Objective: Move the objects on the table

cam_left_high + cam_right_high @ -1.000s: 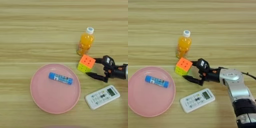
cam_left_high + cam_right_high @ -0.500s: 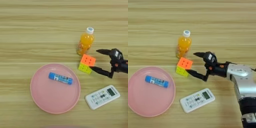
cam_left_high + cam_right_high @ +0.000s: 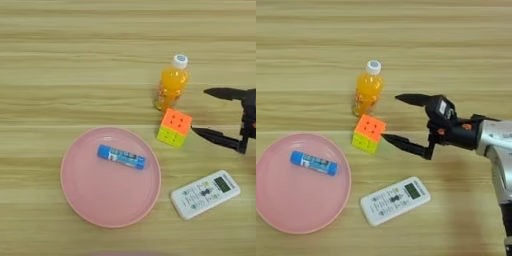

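Light wooden planks with horizontal seams make up the table, which fills your whole view from edge to edge.

Nearest to you, a white remote control lies flat on the wood, angled so its right end sits a little farther away than its left; a small dark display shows toward that right end. To its left, a large round pink plate rests on the table, and a blue cylindrical tube with a white label lies on its side inside the plate, in the farther half, tilted slightly.

Beyond the remote, your right gripper reaches in from the right on its silver forearm. Its two black fingers are spread wide apart and hold nothing. The nearer fingertip points at the orange-and-yellow puzzle cube and comes just beside its right face; you cannot tell whether it touches. The farther finger points left toward the bottle, with a clear gap of bare wood between them.

The cube sits on the table between the plate and the gripper, orange face up, yellow face toward you. Just behind it stands a small orange-juice bottle, upright, white cap on, near the cube but apart from it.
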Tool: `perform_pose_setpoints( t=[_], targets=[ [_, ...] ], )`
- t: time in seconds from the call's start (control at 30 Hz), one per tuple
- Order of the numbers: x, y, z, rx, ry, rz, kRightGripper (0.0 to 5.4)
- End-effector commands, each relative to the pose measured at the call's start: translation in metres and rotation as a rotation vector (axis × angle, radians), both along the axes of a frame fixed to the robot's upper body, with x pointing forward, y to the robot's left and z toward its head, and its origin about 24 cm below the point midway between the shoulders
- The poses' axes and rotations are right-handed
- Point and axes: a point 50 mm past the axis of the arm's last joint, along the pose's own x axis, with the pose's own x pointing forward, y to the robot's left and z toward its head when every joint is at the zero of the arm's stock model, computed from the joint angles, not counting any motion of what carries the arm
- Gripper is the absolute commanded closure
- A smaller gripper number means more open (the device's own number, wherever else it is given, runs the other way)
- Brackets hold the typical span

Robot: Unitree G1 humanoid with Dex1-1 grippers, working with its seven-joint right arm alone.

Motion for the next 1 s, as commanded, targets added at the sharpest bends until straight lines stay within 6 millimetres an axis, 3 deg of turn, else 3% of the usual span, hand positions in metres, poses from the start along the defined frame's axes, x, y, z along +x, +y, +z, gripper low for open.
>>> perform_pose_setpoints(
  t=[0.03, 0.5, 1.0],
  targets=[
    [-0.004, -0.009, 0.031, -0.060, -0.100, 0.052, 0.05],
    [-0.012, -0.002, 0.021, -0.191, 0.062, 0.352, 0.05],
    [-0.022, 0.002, -0.018, -0.411, 0.122, 0.541, 0.05]
  ],
)
